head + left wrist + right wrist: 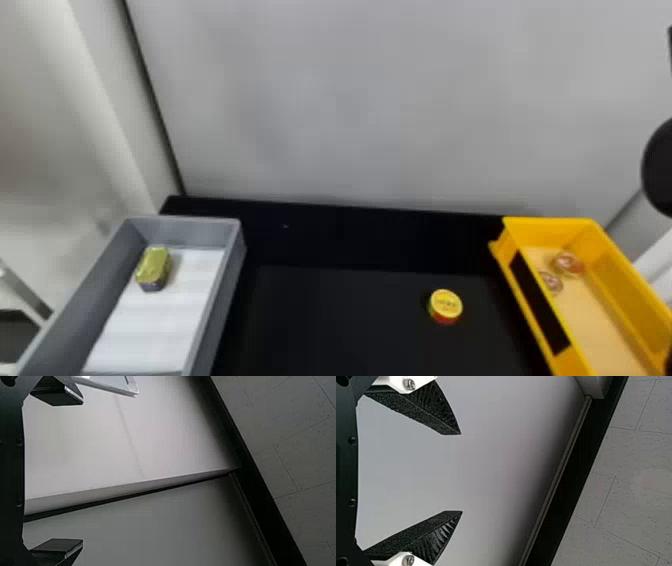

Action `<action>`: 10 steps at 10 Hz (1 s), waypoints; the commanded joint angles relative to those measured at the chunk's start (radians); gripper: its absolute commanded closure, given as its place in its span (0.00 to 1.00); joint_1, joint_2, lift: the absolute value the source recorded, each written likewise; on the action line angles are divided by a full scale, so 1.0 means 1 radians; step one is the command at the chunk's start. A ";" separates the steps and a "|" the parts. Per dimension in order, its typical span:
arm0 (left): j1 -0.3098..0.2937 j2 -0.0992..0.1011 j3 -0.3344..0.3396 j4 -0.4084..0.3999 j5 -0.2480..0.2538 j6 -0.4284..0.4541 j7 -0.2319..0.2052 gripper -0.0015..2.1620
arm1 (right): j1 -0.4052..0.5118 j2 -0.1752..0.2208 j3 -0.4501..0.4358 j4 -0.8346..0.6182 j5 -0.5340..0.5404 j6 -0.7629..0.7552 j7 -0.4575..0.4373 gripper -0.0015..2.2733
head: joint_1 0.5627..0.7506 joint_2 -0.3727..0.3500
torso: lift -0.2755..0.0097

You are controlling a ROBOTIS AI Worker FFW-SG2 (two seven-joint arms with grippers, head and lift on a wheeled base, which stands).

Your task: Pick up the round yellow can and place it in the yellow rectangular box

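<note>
Round yellow can (446, 306) sits flat side up on the black counter (350, 325), left of the yellow rectangular box (547, 224), not touching it. Right claw (461, 473) spread, empty; left claw (83, 471) also spread, empty. Can looks like rigid metal, probably light to moderate, not fragile. Smooth curved wall could slip or spin if pinched off-centre. Best hold: from above, fingers across the full width, low on the side, even squeeze.
</note>
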 commanded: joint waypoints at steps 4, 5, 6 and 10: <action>0.005 0.003 -0.006 -0.007 -0.012 0.016 0.028 0.02 | 0.003 -0.001 -0.002 -0.002 0.000 -0.003 -0.001 0.03 | 0.70 0.41 | 0.94; 0.007 0.003 -0.003 -0.005 -0.012 0.005 0.020 0.02 | 0.003 -0.001 -0.004 -0.002 0.000 -0.003 -0.001 0.03 | 0.70 0.41 | 0.94; 0.007 0.003 -0.003 -0.005 -0.009 0.002 0.018 0.02 | 0.004 -0.001 -0.004 -0.003 0.000 -0.003 -0.001 0.03 | 0.70 0.41 | 0.94; 0.007 0.003 -0.004 -0.005 -0.006 0.003 0.025 0.02 | 0.006 -0.001 -0.007 -0.006 0.000 -0.002 -0.001 0.03 | 0.70 0.41 | 0.94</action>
